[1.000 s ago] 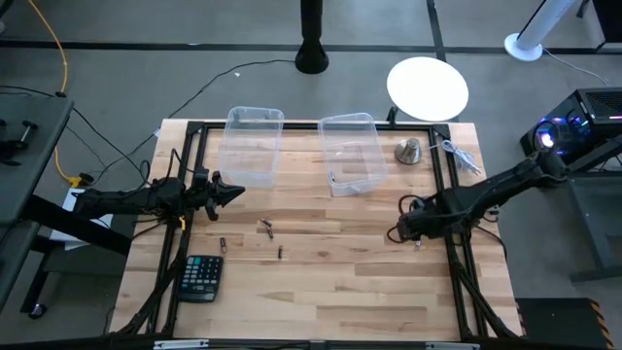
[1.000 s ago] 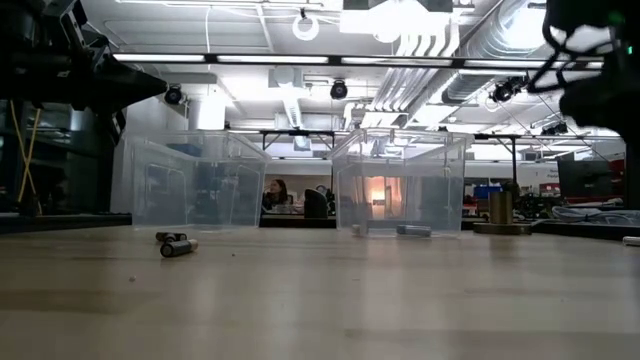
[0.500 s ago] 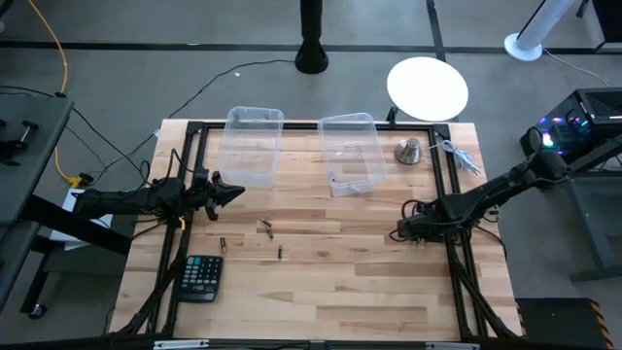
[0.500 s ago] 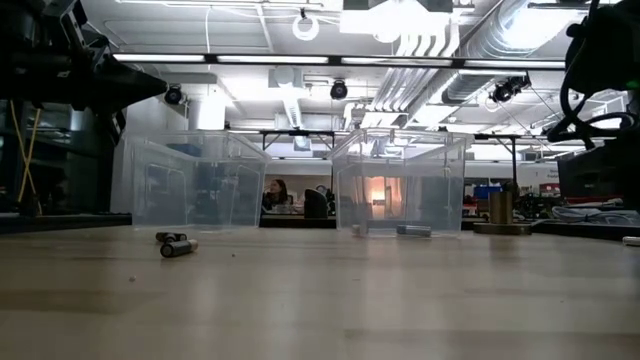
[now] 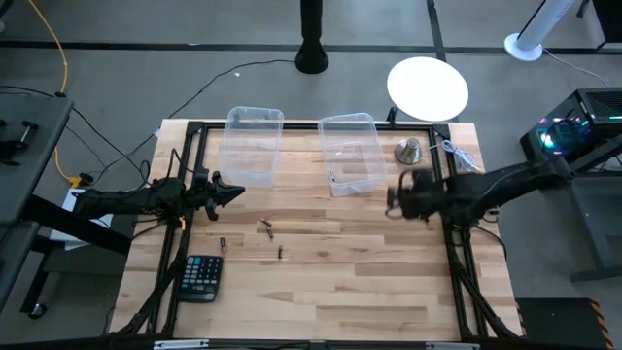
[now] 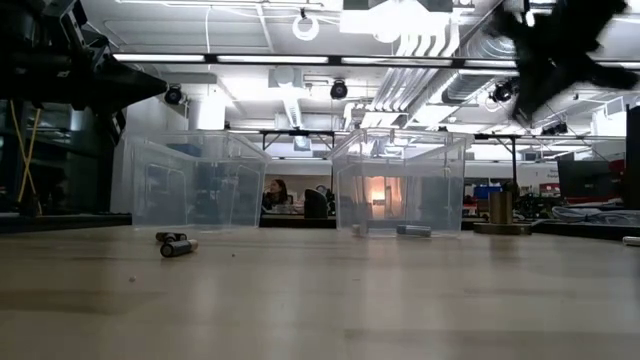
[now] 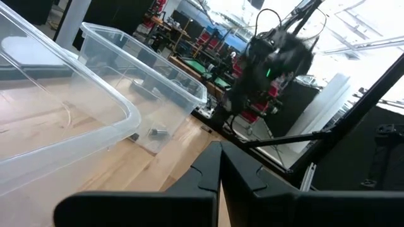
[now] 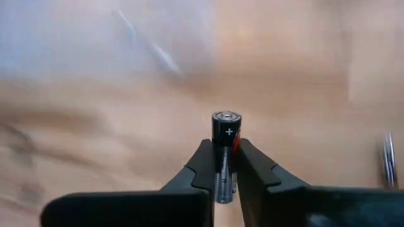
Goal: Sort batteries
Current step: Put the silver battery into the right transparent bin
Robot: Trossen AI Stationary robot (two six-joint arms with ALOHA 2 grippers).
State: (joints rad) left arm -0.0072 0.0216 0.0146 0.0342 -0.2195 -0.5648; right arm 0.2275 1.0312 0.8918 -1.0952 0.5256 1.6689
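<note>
Four small batteries (image 5: 266, 227) lie on the wood left of centre; in the low view two of them (image 6: 177, 245) show. Another battery (image 6: 412, 231) lies in the right clear bin (image 5: 352, 154). My right gripper (image 5: 393, 201), blurred, is raised above the table just right of that bin and shut on a black battery (image 8: 226, 126). It shows high up in the low view (image 6: 545, 55). My left gripper (image 5: 233, 192) hovers shut above the table's left part, beside the left clear bin (image 5: 253, 146). My right gripper pinches the black battery's body (image 8: 225, 157) between its two fingers. The battery lies along the fingers, and its plus end (image 8: 226, 116) sticks out past the fingertips. It is lifted clear of the table.
A calculator (image 5: 201, 277) lies near the left front. A metal bell-shaped object (image 5: 408, 151) and a pale cable (image 5: 462, 156) sit at the far right. A black frame (image 5: 455, 243) runs along the table's edges.
My right gripper has risen from the table near the right edge. It has gone toward the far edge and the right bin, fastest over the last half second.
</note>
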